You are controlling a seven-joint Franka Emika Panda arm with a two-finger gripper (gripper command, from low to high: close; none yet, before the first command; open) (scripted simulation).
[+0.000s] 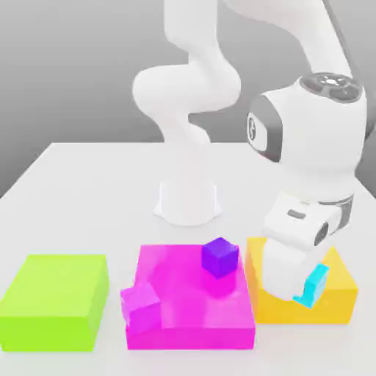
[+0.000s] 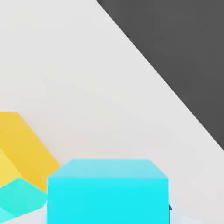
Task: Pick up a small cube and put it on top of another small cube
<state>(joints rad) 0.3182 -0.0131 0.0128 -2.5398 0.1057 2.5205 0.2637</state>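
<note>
1. The first cyan cube (image 2: 108, 199) is in the grasp of the gripper (image 1: 299, 283), whose fingers are closed in on its sides; in the hand view it looms large, one face square to the camera.
2. The second cyan cube (image 2: 21, 197) is near the held one, just beside it as the hand view shows them. Whether the two touch, I cannot tell.
3. In the exterior view, cyan surfaces show right by the gripper, over the yellow-orange block (image 1: 334, 307). How much belongs to each cube is hard to tell, as is whether either one touches the block.
4. The gripper is tilted, coming down over the block from the arm (image 1: 316, 132), which reaches over on the exterior view's right.
5. Next to the yellow-orange block, towards the exterior view's left, is the flat magenta block (image 1: 191, 294). A purple cube (image 1: 220, 257) rests near its far corner on the yellow-orange block's side.
6. A small magenta cube (image 1: 141, 308) appears at the opposite near corner, looking tilted; what supports it is unclear.
7. The lime-green block (image 1: 55, 301) lies flat on the worktop (image 1: 95, 198), furthest to the exterior view's left.
</note>
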